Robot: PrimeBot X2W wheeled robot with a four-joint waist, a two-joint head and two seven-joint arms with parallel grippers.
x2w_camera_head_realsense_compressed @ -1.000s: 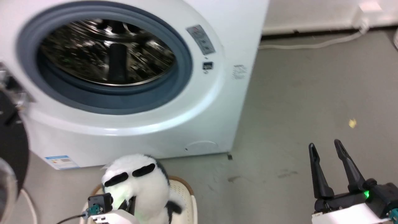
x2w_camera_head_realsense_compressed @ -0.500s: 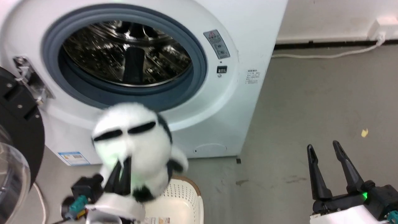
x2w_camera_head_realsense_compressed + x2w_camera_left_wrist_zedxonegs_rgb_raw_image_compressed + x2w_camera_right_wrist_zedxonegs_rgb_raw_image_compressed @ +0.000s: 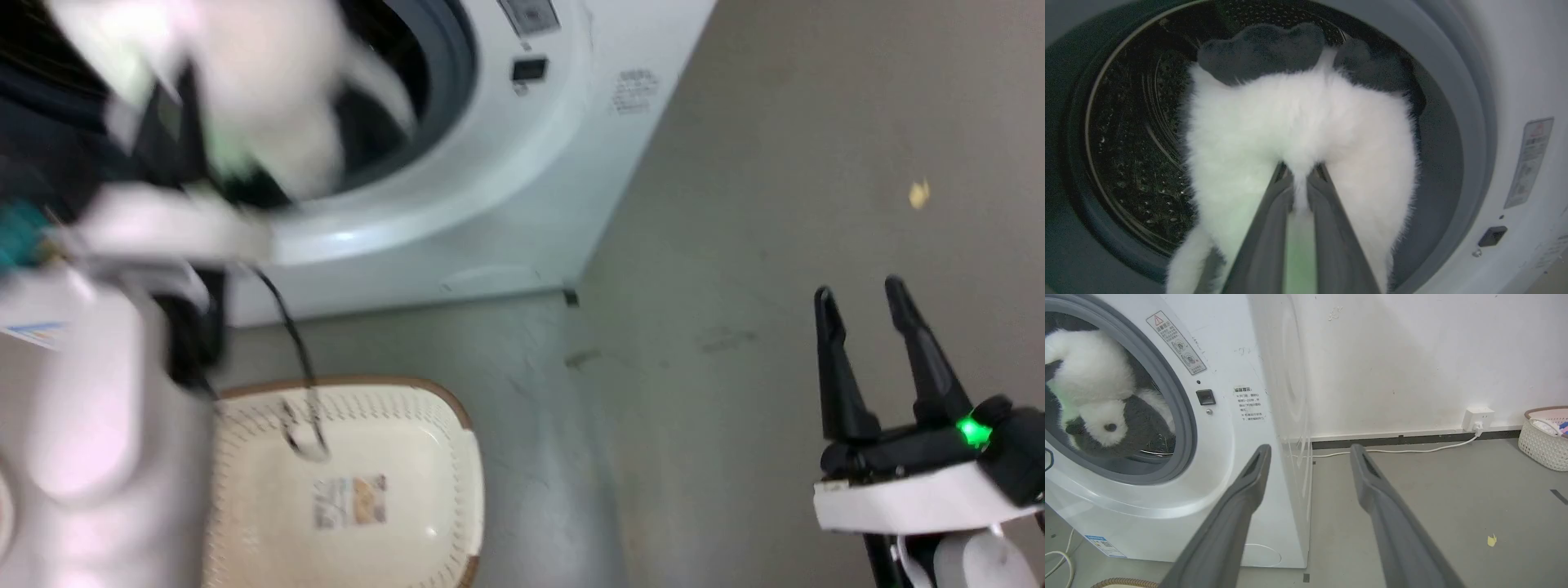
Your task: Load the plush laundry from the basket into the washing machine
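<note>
The plush laundry [image 3: 1298, 122], fluffy white with black ears and limbs, hangs in the mouth of the washing machine [image 3: 1515, 81], right in front of the steel drum [image 3: 1126, 143]. My left gripper [image 3: 1299, 173] is shut on its white fur. The right wrist view shows the plush laundry [image 3: 1090, 388] inside the grey gasket ring of the washing machine [image 3: 1241, 355]. In the blurred head view the plush laundry [image 3: 261, 90] sits at the top left. The cream basket [image 3: 441, 457] lies on the floor below with just its sticker inside. My right gripper [image 3: 859, 290] stands open over the floor, holding nothing.
My pale left forearm [image 3: 90, 408] and a dangling cable [image 3: 294, 359] cross above the basket. A second pale woven basket [image 3: 1545, 437] stands by the far wall near a wall socket [image 3: 1478, 416] with a white cord. A yellow scrap [image 3: 919, 194] lies on the grey floor.
My left gripper has lifted the plush laundry out of the basket and up into the washer's opening. The head camera has shifted. The right gripper stays open in place.
</note>
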